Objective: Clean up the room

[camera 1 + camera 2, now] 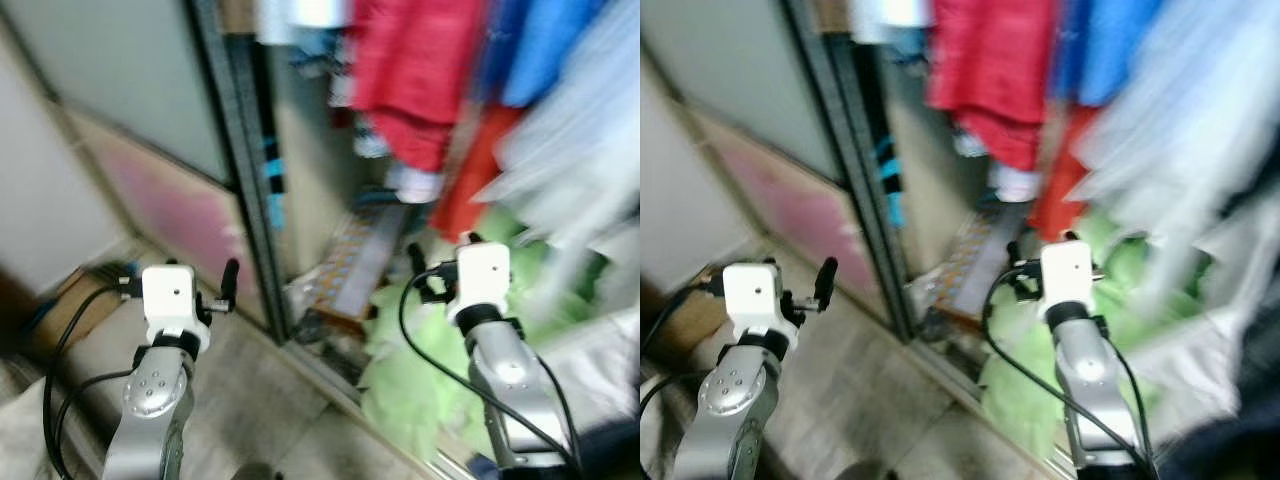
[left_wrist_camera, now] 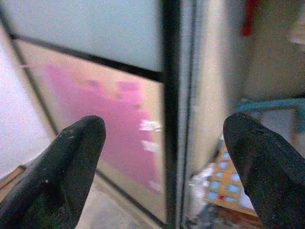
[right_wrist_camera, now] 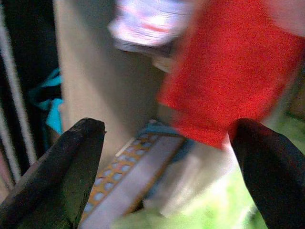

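Observation:
I face an open closet, and the picture is blurred. Red garments (image 1: 415, 80), a blue one (image 1: 550, 45) and pale ones (image 1: 585, 150) hang inside. A light green cloth (image 1: 420, 370) lies heaped on the closet floor and over its sill. My left gripper (image 1: 222, 290) is held up in front of the sliding door's dark frame (image 1: 245, 170), open and holding nothing (image 2: 164, 129). My right gripper (image 1: 420, 275) hovers over the green cloth, pointing into the closet, open and holding nothing (image 3: 174, 131).
A flat board with a blue-and-orange square pattern (image 1: 360, 260) leans inside the closet behind small clutter. The frosted sliding door (image 1: 150, 110) has a pink patch low down. A brown cardboard box (image 1: 70, 300) sits at the left. Tiled floor (image 1: 260, 400) lies between my arms.

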